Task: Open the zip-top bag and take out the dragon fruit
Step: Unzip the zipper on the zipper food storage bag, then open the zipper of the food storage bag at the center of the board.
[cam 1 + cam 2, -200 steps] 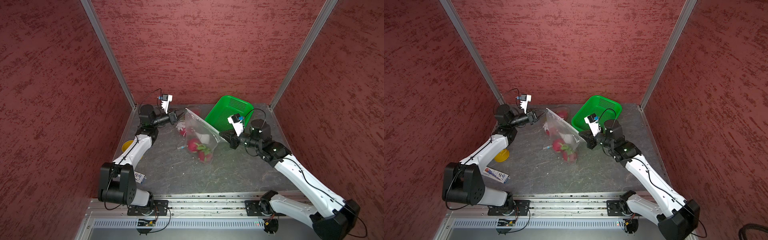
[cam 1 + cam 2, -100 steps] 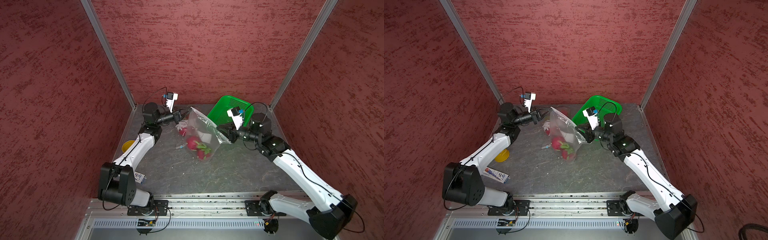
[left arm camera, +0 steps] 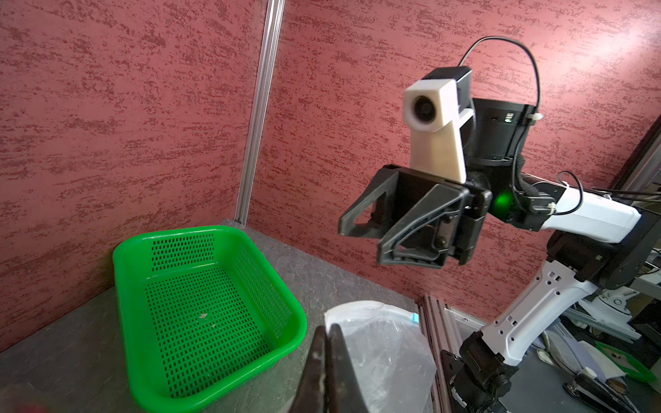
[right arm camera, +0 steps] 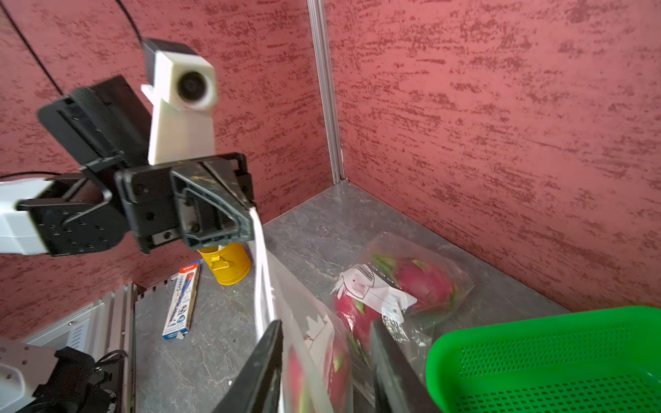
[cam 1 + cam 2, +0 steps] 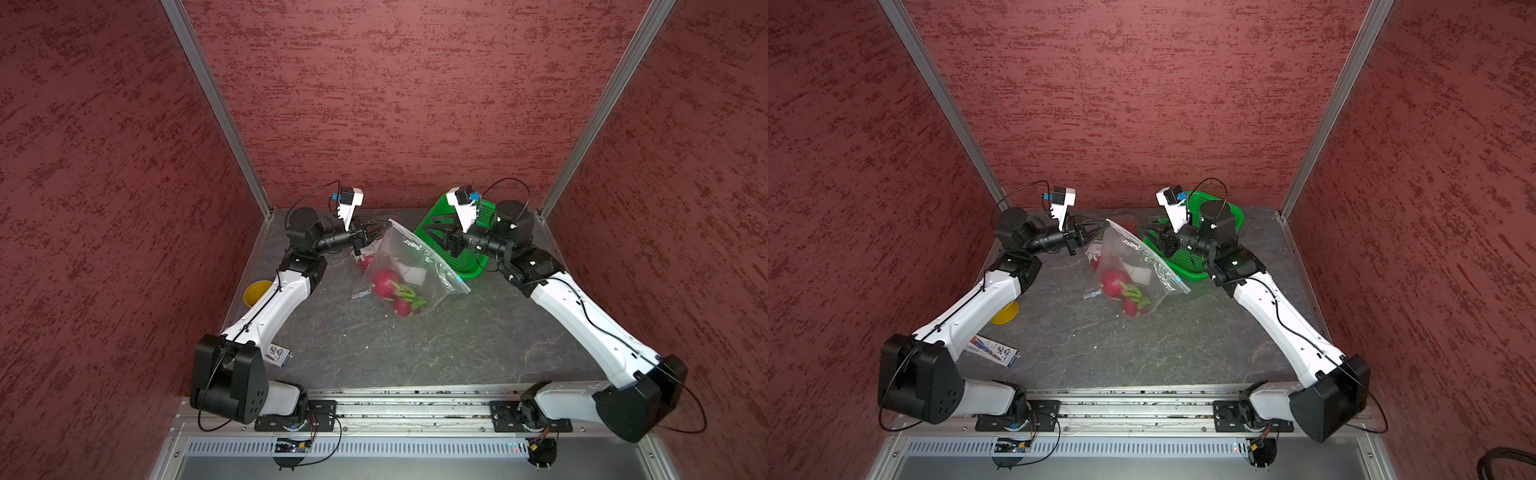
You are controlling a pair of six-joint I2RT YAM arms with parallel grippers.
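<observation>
The clear zip-top bag (image 5: pixel 419 266) (image 5: pixel 1133 266) hangs by one top corner from my left gripper (image 5: pixel 388 224) (image 5: pixel 1106 224) (image 3: pixel 327 357), which is shut on that corner. Its zip edge slopes down to the blue slider (image 5: pixel 460 281) near the table. Pink dragon fruit (image 5: pixel 384 281) (image 5: pixel 1113 282) lie inside it at the bottom. Another dragon fruit (image 4: pixel 424 282) lies in a second clear bag behind. My right gripper (image 5: pixel 432 230) (image 5: pixel 1148 232) (image 3: pixel 361 236) (image 4: pixel 327 332) is open, above the basket's edge, beside the zip edge, holding nothing.
A green perforated basket (image 5: pixel 471 259) (image 3: pixel 214 354) stands at the back right, under my right wrist. A yellow cup (image 5: pixel 257 291) (image 4: pixel 225 264) and a pen box (image 5: pixel 278 357) (image 4: pixel 182 300) lie on the left, beside my left arm.
My right gripper has opened, let go of the bag's slider end and drawn back and up over the basket. That end has dropped. My left gripper still holds its corner, slightly higher.
</observation>
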